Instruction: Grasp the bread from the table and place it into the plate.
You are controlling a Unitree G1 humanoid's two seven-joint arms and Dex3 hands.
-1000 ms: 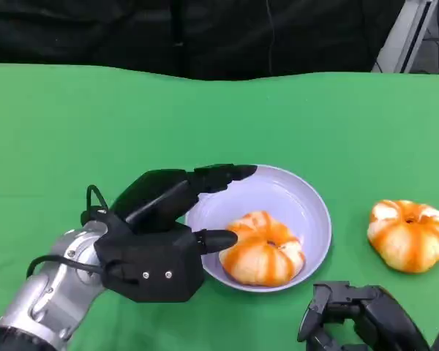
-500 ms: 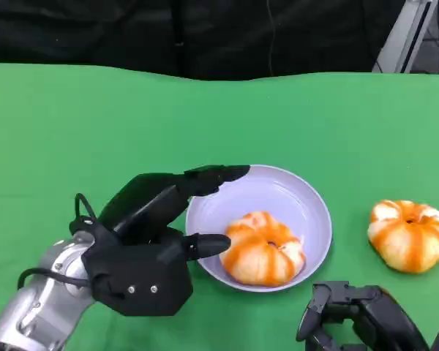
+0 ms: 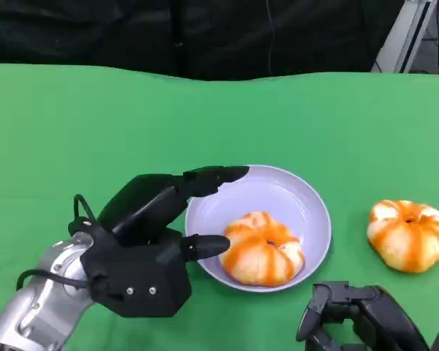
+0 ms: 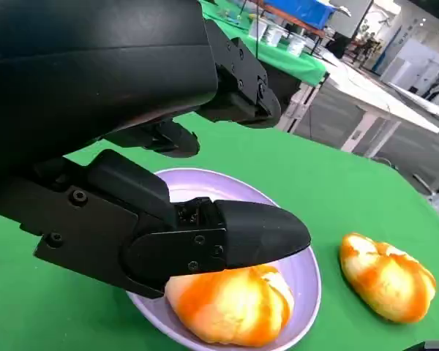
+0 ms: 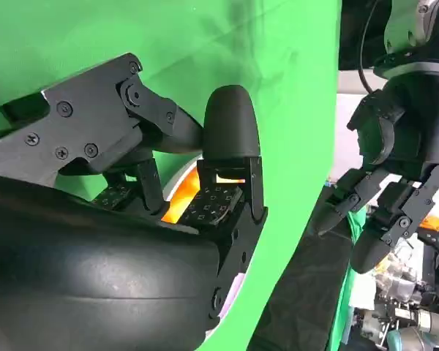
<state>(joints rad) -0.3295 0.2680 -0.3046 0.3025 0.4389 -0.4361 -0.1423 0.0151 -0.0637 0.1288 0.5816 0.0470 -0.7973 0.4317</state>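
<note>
Bread (image 3: 263,248) sits in the plate (image 3: 311,201); a second bread (image 3: 410,235) lies right on the table. Left hand (image 3: 150,245), fingers spread, holds nothing beside the rim and could nudge the plate. Right hand (image 3: 366,318): holding nothing; how far closed, can't tell.

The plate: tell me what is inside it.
One orange-glazed bread lies in the lavender plate. The plate floor beneath it is covered.
</note>
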